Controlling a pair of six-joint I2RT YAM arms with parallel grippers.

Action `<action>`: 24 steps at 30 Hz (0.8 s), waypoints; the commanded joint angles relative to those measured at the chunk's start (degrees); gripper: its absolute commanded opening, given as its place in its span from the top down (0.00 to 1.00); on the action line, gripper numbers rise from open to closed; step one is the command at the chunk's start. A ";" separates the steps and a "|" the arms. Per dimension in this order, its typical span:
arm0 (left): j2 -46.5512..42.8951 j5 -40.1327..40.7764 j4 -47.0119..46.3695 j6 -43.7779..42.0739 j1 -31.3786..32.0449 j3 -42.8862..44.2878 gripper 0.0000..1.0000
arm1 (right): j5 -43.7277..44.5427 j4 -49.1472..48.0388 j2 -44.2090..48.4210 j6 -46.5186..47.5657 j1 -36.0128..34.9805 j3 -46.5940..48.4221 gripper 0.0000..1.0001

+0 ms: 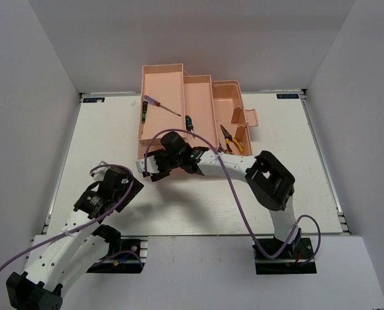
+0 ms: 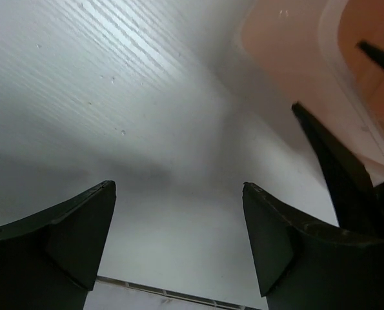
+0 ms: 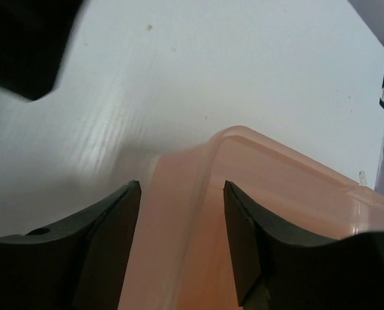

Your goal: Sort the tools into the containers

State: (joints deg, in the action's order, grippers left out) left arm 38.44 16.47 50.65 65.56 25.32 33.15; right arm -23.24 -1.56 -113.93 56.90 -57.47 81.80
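Observation:
The salmon-pink toolbox (image 1: pixel 162 67) stands open at the back of the table. Its left tray holds the thin red-and-blue screwdriver (image 1: pixel 160 105) and a green-handled screwdriver (image 1: pixel 142 117). The stubby green screwdriver (image 1: pixel 189 121) lies in the middle tray. Yellow-handled pliers (image 1: pixel 231 139) lie in the right compartment. My right gripper (image 1: pixel 151 168) is open at the toolbox's front left corner; in the right wrist view the gripper (image 3: pixel 182 187) straddles the pink rim (image 3: pixel 275 187) without closing on it. My left gripper (image 1: pixel 135 185) is open and empty over the bare table (image 2: pixel 179 187), just left of the right gripper.
The toolbox's wall (image 2: pixel 288 39) fills the upper right of the left wrist view, with the right gripper's black fingers (image 2: pixel 333 168) close beside it. The lid's latch tab (image 1: pixel 251 118) sticks out on the right. White walls enclose the table on three sides.

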 commanded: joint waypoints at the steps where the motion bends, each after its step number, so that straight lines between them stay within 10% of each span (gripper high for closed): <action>1: -2.31 -3.63 -3.45 6.06 -0.01 -3.43 0.10 | 10.73 1.47 -3.39 1.11 -0.71 5.03 0.42; 4: -2.84 -6.09 -7.84 6.69 -0.01 -6.51 0.12 | 13.83 1.39 -4.19 0.23 -0.80 6.79 0.49; 8: -3.45 -8.73 -15.74 6.69 -0.01 -10.29 0.50 | 12.18 6.56 -0.96 -0.83 -0.27 4.70 1.00; 11: -3.45 -10.92 -22.07 6.69 -0.54 -13.71 0.66 | 10.42 7.18 3.96 -3.36 -0.10 2.32 1.00; 24: 15.07 -22.09 -60.12 9.06 -4.23 -25.15 0.56 | 5.77 15.35 18.21 -17.96 0.26 10.48 1.00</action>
State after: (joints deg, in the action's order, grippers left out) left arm 50.09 -1.98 3.92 74.41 22.13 9.08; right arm -15.22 20.05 -103.28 40.34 -56.90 85.80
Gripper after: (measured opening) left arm 0.438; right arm 0.163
